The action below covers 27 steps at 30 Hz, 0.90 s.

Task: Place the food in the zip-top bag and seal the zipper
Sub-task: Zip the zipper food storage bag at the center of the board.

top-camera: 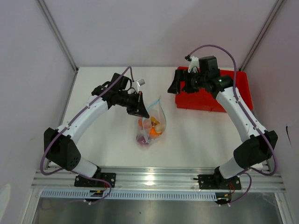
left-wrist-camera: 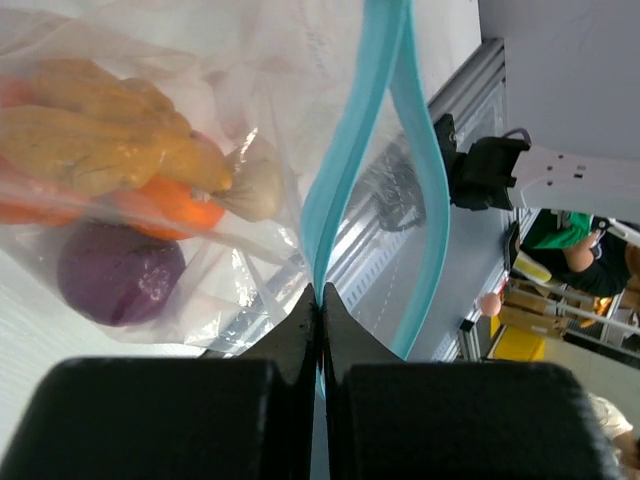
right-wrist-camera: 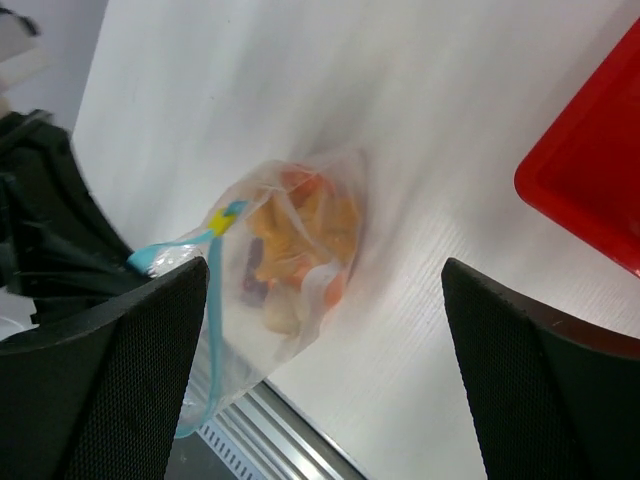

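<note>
Zip-top bag (top-camera: 150, 125) with the food inside rests on the white table (top-camera: 117, 154), left of the red tray (top-camera: 196, 103) and well apart from it, a little nearer the arm bases than the tray is. The tray itself sits at the table's far right.

The right gripper (top-camera: 174, 85) hangs over the tray's left end with its jaws spread wide and nothing between them. From its wrist view the bag (right-wrist-camera: 300, 260) shows between the two black fingers (right-wrist-camera: 130, 350), and a corner of the tray (right-wrist-camera: 590, 150) lies off to the right.

The left gripper (top-camera: 143, 112) sits on the side of the bag away from the tray. Its jaws are pressed together on the zipper (left-wrist-camera: 345, 170), pinching one side of the light blue strip. Beyond the fingertips (left-wrist-camera: 300, 330) the strip's two tracks part, so the mouth gapes there.

The bag is clear and crinkled, its mouth raised toward the left gripper and its belly on the table. Bunched in the belly, farther from the tray than the mouth edge:
- yellow chunks (left-wrist-camera: 90, 130)
- an orange piece (left-wrist-camera: 170, 205)
- a purple round piece (left-wrist-camera: 120, 272)
- a small whitish piece (left-wrist-camera: 255, 190)
</note>
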Available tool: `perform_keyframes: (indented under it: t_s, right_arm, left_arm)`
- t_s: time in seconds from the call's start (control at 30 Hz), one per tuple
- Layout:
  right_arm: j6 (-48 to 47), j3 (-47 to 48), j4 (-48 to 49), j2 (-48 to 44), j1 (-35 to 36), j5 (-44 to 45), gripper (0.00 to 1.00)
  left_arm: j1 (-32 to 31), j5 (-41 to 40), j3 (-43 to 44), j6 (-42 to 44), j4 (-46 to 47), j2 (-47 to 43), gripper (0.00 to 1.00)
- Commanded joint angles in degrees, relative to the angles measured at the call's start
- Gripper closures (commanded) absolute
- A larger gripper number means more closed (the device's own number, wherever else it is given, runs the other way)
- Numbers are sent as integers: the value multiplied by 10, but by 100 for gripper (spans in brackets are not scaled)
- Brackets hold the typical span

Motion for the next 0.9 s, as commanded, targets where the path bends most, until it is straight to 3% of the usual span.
perform_keyframes:
  t_s: [0.0, 0.23, 0.47, 0.73, 0.87]
  right_arm:
    - [-1, -48, 32, -14, 1, -5, 1]
    - [1, -157, 93, -53, -6, -7, 1]
    - [-31, -317, 179, -113, 22, -93, 1]
    - [63, -446, 325, -191, 223, 16, 1]
    - [41, -451, 373, -185, 297, 56, 1]
  left_arm:
    - [-15, 22, 26, 25, -6, -39, 99]
    - [-27, 37, 1, 52, -7, -85, 99]
    - [-32, 98, -98, 49, 65, -133, 99]
    - [-34, 43, -218, 42, 121, -200, 99]
    - [-34, 6, -208, 65, 76, -237, 99]
